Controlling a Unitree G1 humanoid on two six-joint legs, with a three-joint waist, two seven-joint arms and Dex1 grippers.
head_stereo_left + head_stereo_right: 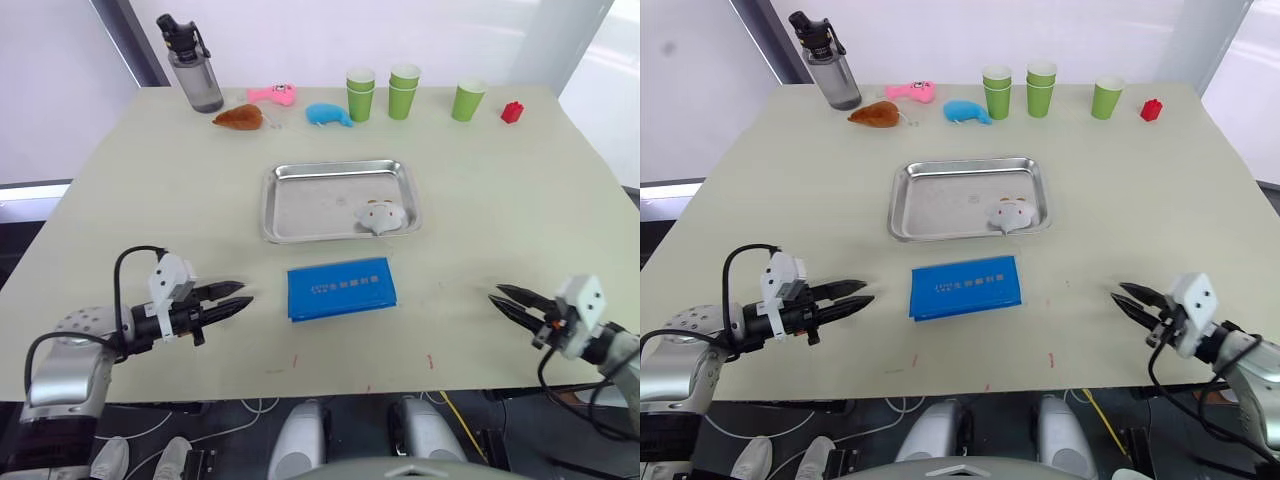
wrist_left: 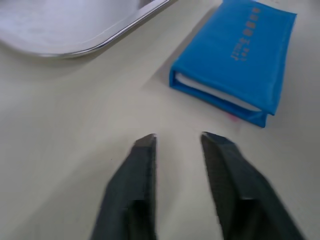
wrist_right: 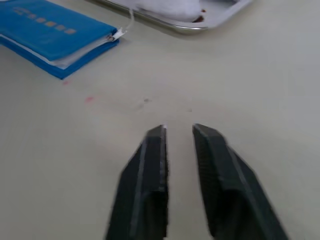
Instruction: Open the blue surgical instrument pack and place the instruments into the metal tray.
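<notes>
Pack [image 1: 341, 288] lies closed on the table [image 1: 500, 210], just in front of the tray [image 1: 290, 205]. Left gripper [image 1: 241, 294] hovers to its left, right gripper [image 1: 497, 296] well off right; both slightly parted, holding nothing.

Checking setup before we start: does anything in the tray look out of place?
Yes. A white plush toy lies in the metal tray, at its near right corner, where instruments belong. The blue surgical instrument pack lies closed.
</notes>
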